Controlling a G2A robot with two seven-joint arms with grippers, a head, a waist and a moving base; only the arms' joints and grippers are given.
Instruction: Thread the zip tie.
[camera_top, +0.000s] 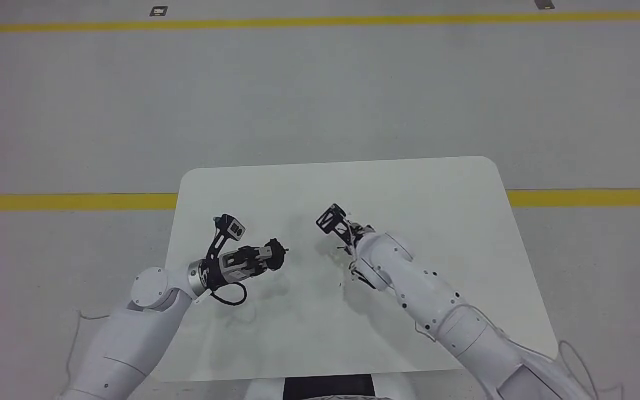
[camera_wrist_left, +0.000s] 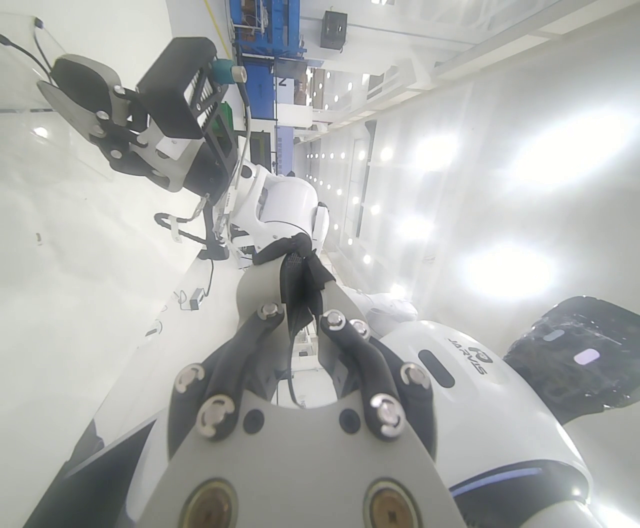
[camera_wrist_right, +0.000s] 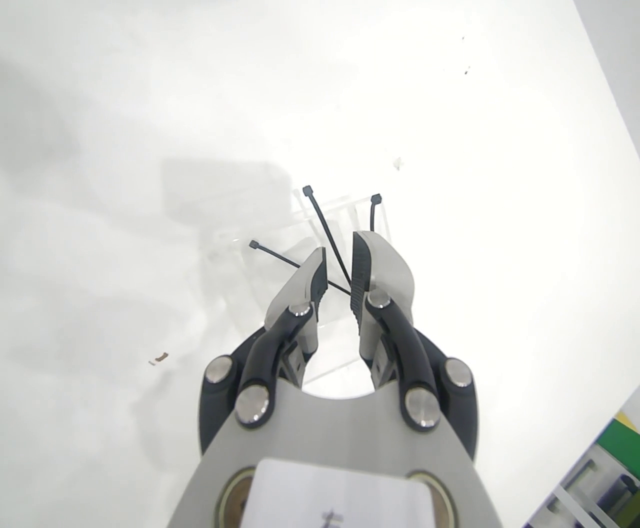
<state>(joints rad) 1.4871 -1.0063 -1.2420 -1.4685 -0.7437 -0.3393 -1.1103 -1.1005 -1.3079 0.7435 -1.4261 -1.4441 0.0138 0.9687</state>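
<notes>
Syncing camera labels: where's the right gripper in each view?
Top view: right gripper near the middle of the table.
Left wrist view: right gripper beyond the left gripper, over the table.
Right wrist view: right gripper, open above the zip ties.
Shared landmark: the white table.

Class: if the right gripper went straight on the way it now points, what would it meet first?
The right gripper would likely meet the crossed zip ties in the clear holder first.
</notes>
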